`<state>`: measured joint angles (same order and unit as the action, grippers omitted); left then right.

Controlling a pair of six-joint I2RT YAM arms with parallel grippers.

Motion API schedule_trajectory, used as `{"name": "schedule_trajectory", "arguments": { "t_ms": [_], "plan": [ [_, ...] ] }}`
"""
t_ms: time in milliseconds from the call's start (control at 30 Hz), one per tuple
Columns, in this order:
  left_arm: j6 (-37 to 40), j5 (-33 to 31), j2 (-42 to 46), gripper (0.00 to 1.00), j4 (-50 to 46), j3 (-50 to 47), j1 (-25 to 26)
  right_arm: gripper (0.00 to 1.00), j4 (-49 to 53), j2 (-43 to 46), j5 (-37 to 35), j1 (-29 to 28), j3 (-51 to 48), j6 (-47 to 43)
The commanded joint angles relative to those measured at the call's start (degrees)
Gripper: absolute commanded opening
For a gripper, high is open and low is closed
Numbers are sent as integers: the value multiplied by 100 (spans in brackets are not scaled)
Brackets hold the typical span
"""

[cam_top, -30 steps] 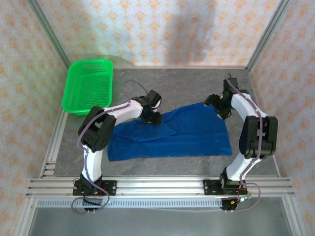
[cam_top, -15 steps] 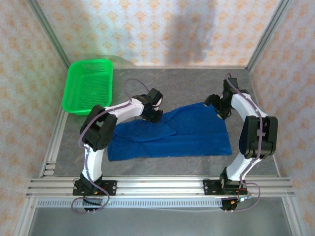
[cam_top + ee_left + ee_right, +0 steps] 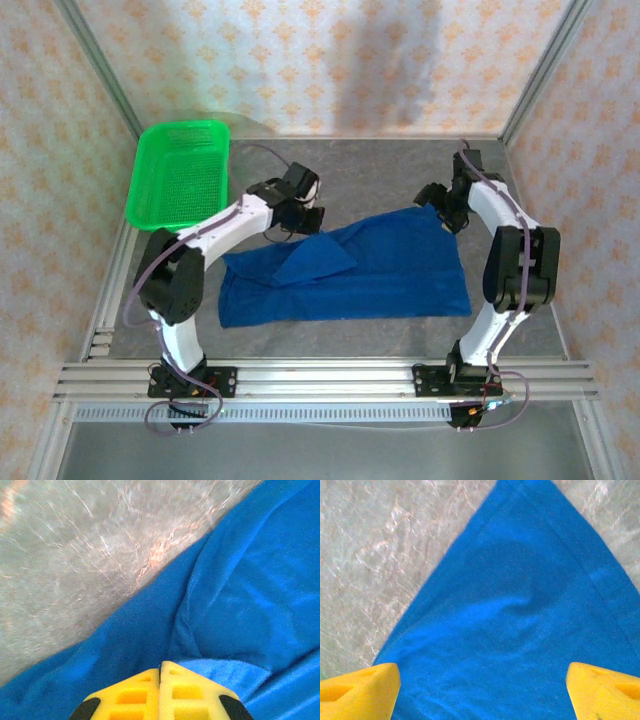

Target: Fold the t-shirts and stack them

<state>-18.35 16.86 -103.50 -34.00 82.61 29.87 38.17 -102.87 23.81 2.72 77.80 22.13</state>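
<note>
The royal-blue t-shirt lies spread on the grey table, plain side up, with a triangular flap raised at its far left. My left gripper is shut at that flap's far edge. In the left wrist view its yellow fingertips meet with no gap, and a lifted fold of the t-shirt bunches against them. My right gripper hovers open over the shirt's far right corner. In the right wrist view the t-shirt fills the wide gap between the yellow fingers of that gripper.
A green plastic basket stands at the far left of the table. Patterned walls close in the back and both sides. An aluminium rail with the arm bases runs along the near edge.
My left gripper has shut on the shirt's far left edge and lifted it, raising a triangular flap. The right gripper shifted slightly farther away and stayed open.
</note>
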Motion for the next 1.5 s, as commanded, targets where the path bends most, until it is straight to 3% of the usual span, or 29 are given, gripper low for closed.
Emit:
{"name": "schedule_trajectory", "arguments": {
  "t_ms": [0,233,633,900,1467],
  "plan": [
    [-27,-186,315,0,-411,230,-161,87,159,-300,-198,74,499,142],
    [95,-284,747,0,-674,434,-465,86,548,-942,-342,205,1147,483],
    [394,-536,1013,0,-956,727,-991,85,310,-1801,-479,369,1897,484],
    [853,-764,599,0,-1247,1491,-1242,82,577,-2266,-631,361,2589,397],
    [1263,-1645,-989,0,-1381,3121,-1723,74,595,-2654,-1112,340,2891,-154]
  ]
}}
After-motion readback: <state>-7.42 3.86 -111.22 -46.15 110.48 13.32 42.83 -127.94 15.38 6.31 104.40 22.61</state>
